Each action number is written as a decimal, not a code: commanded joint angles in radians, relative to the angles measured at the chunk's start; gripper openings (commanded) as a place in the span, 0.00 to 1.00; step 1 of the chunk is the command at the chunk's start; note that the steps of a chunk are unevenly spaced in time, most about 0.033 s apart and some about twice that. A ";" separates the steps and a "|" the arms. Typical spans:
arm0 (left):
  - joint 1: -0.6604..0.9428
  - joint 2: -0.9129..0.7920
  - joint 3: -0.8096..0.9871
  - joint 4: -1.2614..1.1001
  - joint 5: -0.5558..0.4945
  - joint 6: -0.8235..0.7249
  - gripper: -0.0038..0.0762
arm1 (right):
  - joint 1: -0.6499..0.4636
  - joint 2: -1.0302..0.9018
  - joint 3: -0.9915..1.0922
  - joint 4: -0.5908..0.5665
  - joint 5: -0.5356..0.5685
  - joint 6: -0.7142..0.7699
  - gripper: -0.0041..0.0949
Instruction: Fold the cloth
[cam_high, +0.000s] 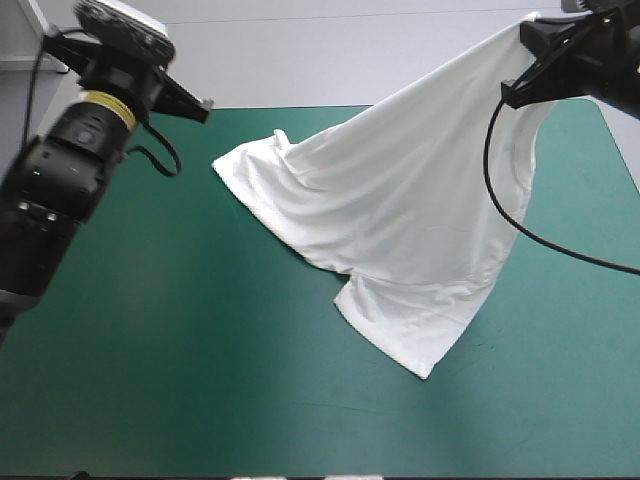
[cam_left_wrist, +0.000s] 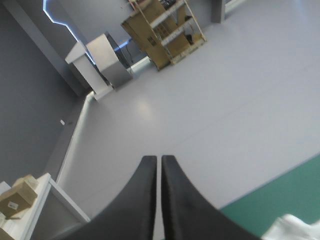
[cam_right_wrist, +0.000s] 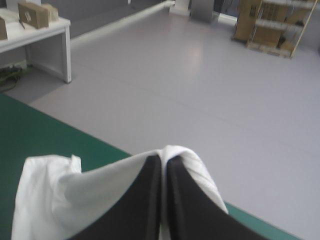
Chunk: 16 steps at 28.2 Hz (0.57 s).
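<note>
White T-shirt hangs from the right hand, its fingers pinched tight on a fold, high over the far right corner of the table; the rest trails down onto the table's middle. The left hand, fingers pressed together on nothing, is raised near the far left corner. Held at one point only, the T-shirt could slip free or twist, and dragging may bunch the part lying on the table.

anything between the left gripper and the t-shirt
Nothing visible does. The left gripper is raised near the table's far left corner, shut and empty. Only bare teal-green cover lies between it and the closest corner of the T-shirt. The right gripper holds the shirt's other end up.
</note>
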 joint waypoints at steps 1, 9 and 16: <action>0.061 -0.017 -0.207 -0.187 -0.053 0.164 0.09 | 0.000 -0.064 -0.097 0.061 -0.080 -0.021 0.03; 0.066 0.002 -0.328 -0.423 0.154 0.308 0.09 | 0.000 -0.012 -0.121 0.048 0.017 -0.020 0.03; 0.066 0.002 -0.073 -0.866 0.222 0.560 0.07 | 0.000 0.126 -0.121 -0.105 0.082 0.032 0.03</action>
